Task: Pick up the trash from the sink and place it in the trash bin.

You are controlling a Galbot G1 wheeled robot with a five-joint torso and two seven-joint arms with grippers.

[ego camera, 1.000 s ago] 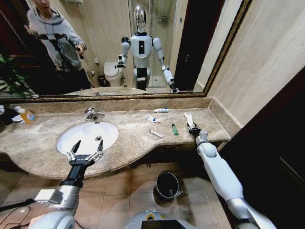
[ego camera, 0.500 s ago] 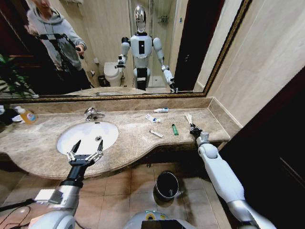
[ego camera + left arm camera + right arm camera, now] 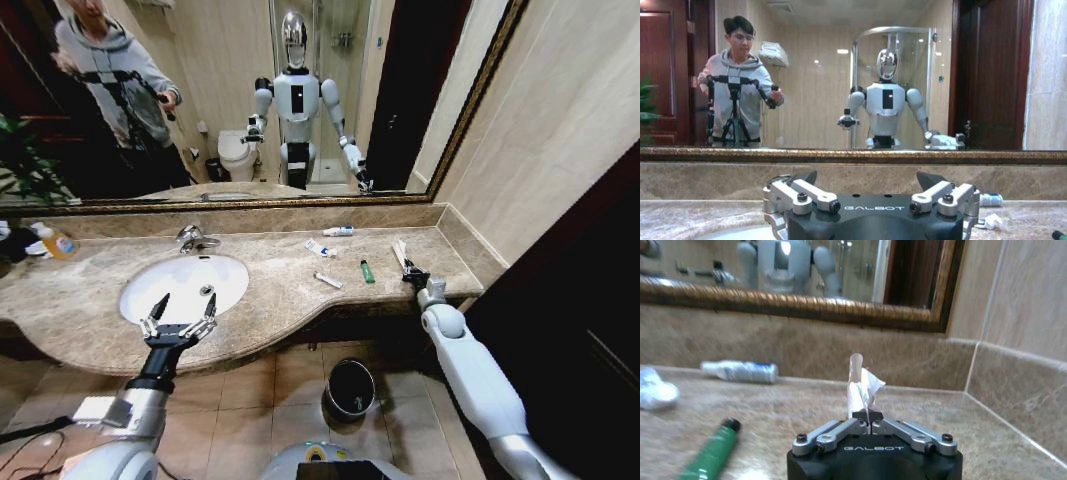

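My right gripper (image 3: pixel 411 273) is over the right end of the counter, shut on a white stick (image 3: pixel 400 252) with a bit of wrapper on it. In the right wrist view the stick (image 3: pixel 857 382) pokes out from the closed gripper (image 3: pixel 868 421). A green tube (image 3: pixel 367 271) (image 3: pixel 710 452), a small white tube (image 3: pixel 327 280), a crumpled white piece (image 3: pixel 318 247) and another tube (image 3: pixel 338 231) (image 3: pixel 740 371) lie on the marble left of it. My left gripper (image 3: pixel 178 318) (image 3: pixel 867 182) hangs open at the front rim of the white sink (image 3: pixel 150 290). The black trash bin (image 3: pixel 350 388) stands on the floor below the counter.
A chrome faucet (image 3: pixel 192 238) stands behind the basin. A clear bottle with orange liquid (image 3: pixel 58 242) sits at the far left by the mirror. The side wall (image 3: pixel 480 230) closes off the counter's right end. Tiled floor surrounds the bin.
My right gripper has shifted a little to the right with the white stick in it. The left arm has not moved.
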